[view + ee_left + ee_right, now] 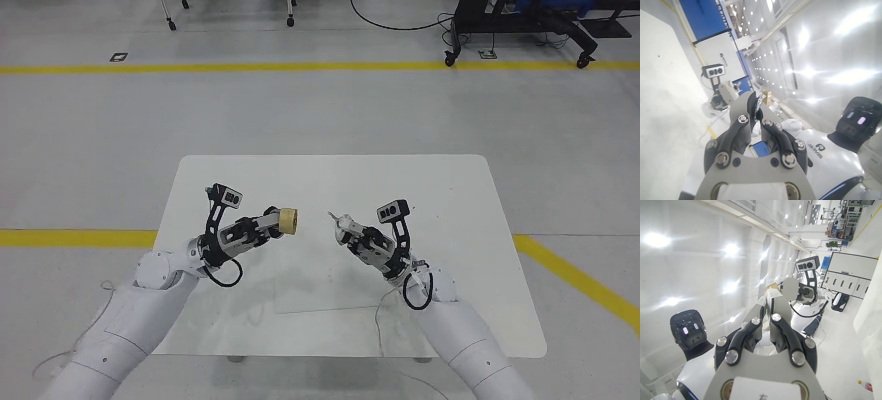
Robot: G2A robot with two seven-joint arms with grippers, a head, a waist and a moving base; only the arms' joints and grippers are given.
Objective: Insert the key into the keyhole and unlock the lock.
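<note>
The white table (450, 190) lies under both arms, which point toward each other over its middle part. The left gripper (272, 222) is closed tight on the brass padlock (289, 220), holding it at the side of the silver shackle, so that the brass body stands out beyond the fingertips and faces the other arm. The right gripper (347, 230) has its fingers pressed together on the small key (334, 217), whose thin blade sticks out from the fingertips toward the padlock, near it but apart, with a gap between them.
</note>
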